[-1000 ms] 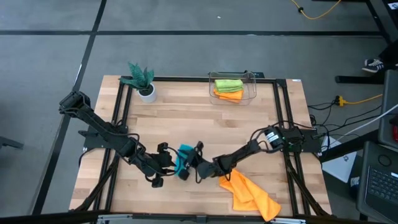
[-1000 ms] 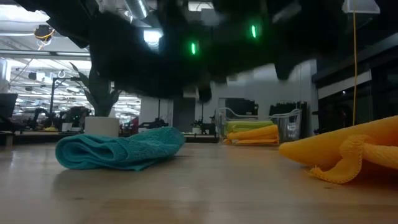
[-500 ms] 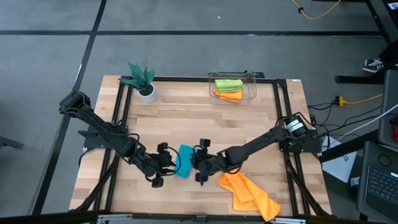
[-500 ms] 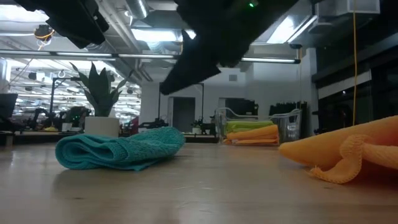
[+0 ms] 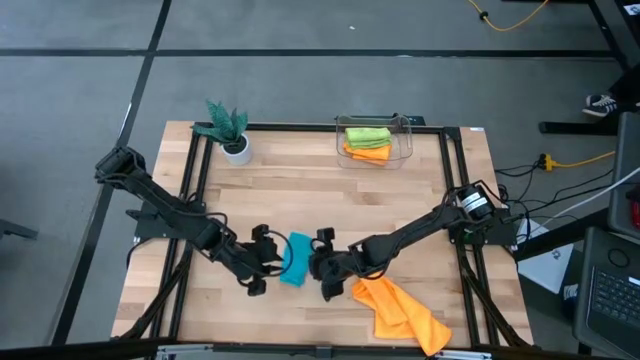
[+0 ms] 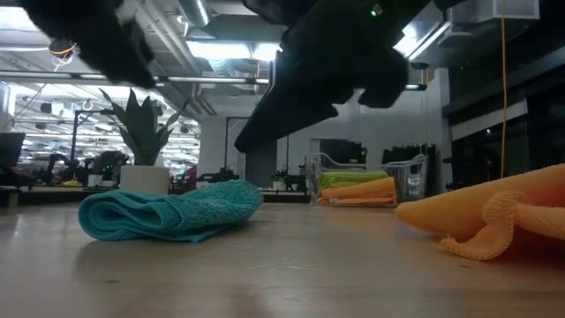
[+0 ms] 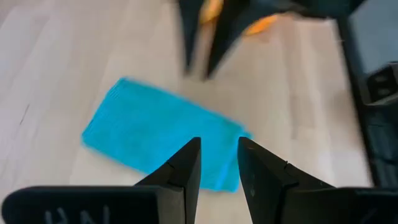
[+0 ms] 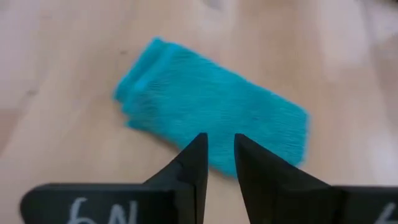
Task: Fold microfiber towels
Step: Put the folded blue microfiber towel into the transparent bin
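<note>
A teal-blue towel (image 5: 294, 258) lies folded into a small oblong on the table's near middle; it also shows in the low view (image 6: 168, 212) and both wrist views (image 7: 155, 137) (image 8: 211, 112). My left gripper (image 5: 264, 262) (image 7: 219, 146) hovers just left of it and my right gripper (image 5: 322, 266) (image 8: 220, 142) just right of it. Both are above the towel, empty, with a narrow gap between the fingers. An orange towel (image 5: 400, 312) lies crumpled near the front right. A lime green towel (image 5: 366, 133) and an orange towel (image 5: 368, 151) lie folded in the clear bin.
The clear bin (image 5: 404, 140) stands at the far edge, right of centre. A small plant in a white pot (image 5: 228, 130) stands at the far left. Bare wood lies between the towels and the far edge.
My right gripper has drawn back a little toward the table's right. The dark mass of both grippers that hung low over the towel in the low view has parted. The teal towel has stayed folded in place.
</note>
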